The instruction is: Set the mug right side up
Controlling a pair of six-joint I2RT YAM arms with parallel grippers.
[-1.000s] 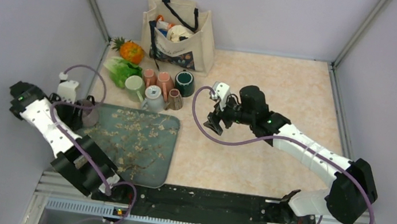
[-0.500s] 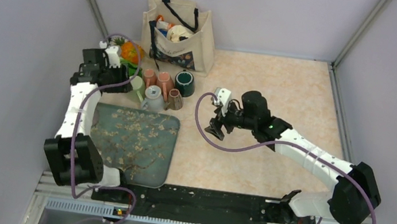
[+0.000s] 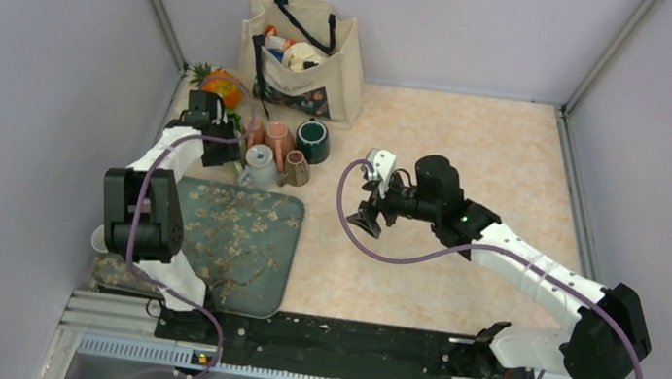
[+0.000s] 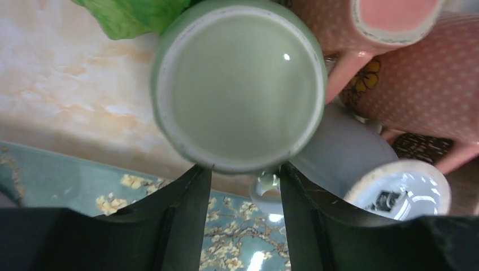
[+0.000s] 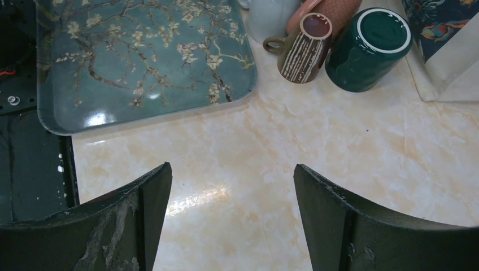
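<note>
Lavender walls on three sides; pale marbled counter point(image 3: 476, 139). Canvas tote bag point(image 3: 306, 53) stands at the back wall. Teal blossom-print tray point(image 3: 238, 235) lies at front left.

Mug cluster sits on the counter just behind the tray's far edge:
- Pale green mug point(image 4: 240, 84), the task item, is at the left end of the cluster, beside a green lettuce leaf point(image 4: 130, 11). A shallow pale disc inside a whitish ring faces the left wrist camera. It reads as the foot, so the mug is mouth down, though I cannot be certain. In the overhead view the left arm covers most of it.
- Grey-blue mug point(image 4: 339, 152) is against its right side, mouth down, whitish base showing.
- Pink dotted mugs point(image 4: 429, 96) are behind the grey-blue mug.
- Brown striped mug point(image 5: 302, 42) stands upside down, and the dark green mug point(image 5: 370, 48) just to its right is base up.

Left pincer point(image 4: 244, 220): above the cluster, pointing down. The fingers are parted by a narrow gap, smaller than the green mug's width. Their tips sit at the mug's near rim, and nothing is held.

Right pincer point(image 5: 231, 220): mid-counter, well apart from the mugs, over bare marble. The fingers are spread wide and hold nothing.
</note>
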